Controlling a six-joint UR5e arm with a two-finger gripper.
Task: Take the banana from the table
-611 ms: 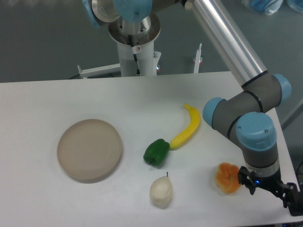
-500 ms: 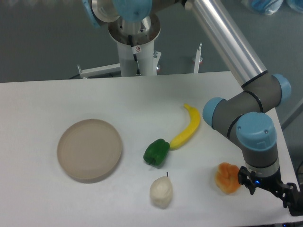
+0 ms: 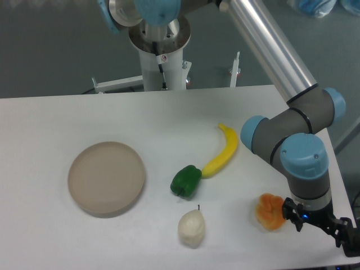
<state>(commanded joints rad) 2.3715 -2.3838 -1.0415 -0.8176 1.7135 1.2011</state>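
Note:
The banana (image 3: 223,152) is long, curved and bright yellow. It lies flat on the white table (image 3: 169,118), right of centre, with its lower tip close to a green pepper. The arm bends down at the right edge of the table. The black base and both fingers of my gripper (image 3: 322,225) show near the bottom right corner, well below and to the right of the banana. Its fingers are in view, spread wide open. Nothing is seen held.
A green pepper (image 3: 185,180) lies just left of the banana's lower tip. Below it is a whitish pear (image 3: 191,228). A lumpy golden-brown bread roll sits right beside the gripper base. A round beige plate (image 3: 106,178) is at the left. The robot's pedestal (image 3: 162,62) stands behind the table.

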